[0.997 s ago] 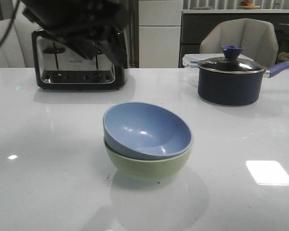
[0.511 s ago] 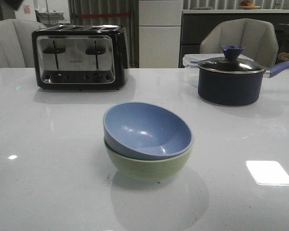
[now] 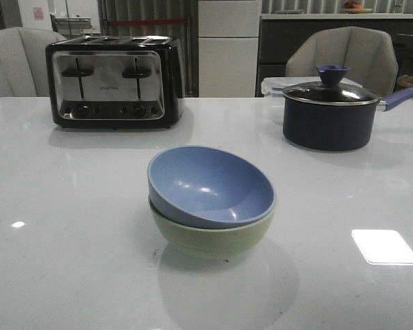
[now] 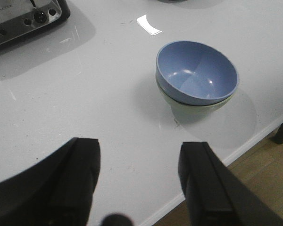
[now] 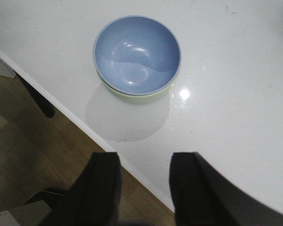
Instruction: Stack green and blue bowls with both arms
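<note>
The dusty blue bowl [image 3: 210, 184] sits tilted inside the pale green bowl [image 3: 213, 237] at the middle of the white table [image 3: 69, 261]. The stack also shows in the left wrist view, blue bowl [image 4: 196, 71] over green bowl [image 4: 198, 109], and in the right wrist view, blue bowl [image 5: 137, 54] over green bowl [image 5: 132, 96]. My left gripper [image 4: 139, 155] is open and empty, high above the table near its front edge. My right gripper [image 5: 144, 167] is open and empty above the table's front edge. Neither arm shows in the front view.
A black and chrome toaster [image 3: 113, 82] stands at the back left. A dark lidded saucepan with a blue handle [image 3: 330, 113] stands at the back right, a clear container behind it. Chairs stand beyond the table. The table's front edge [image 5: 108, 148] borders wooden floor.
One second ago the left arm filled the upper left of the front view, over the toaster. It has drawn out of that view. The bowls have not moved.
</note>
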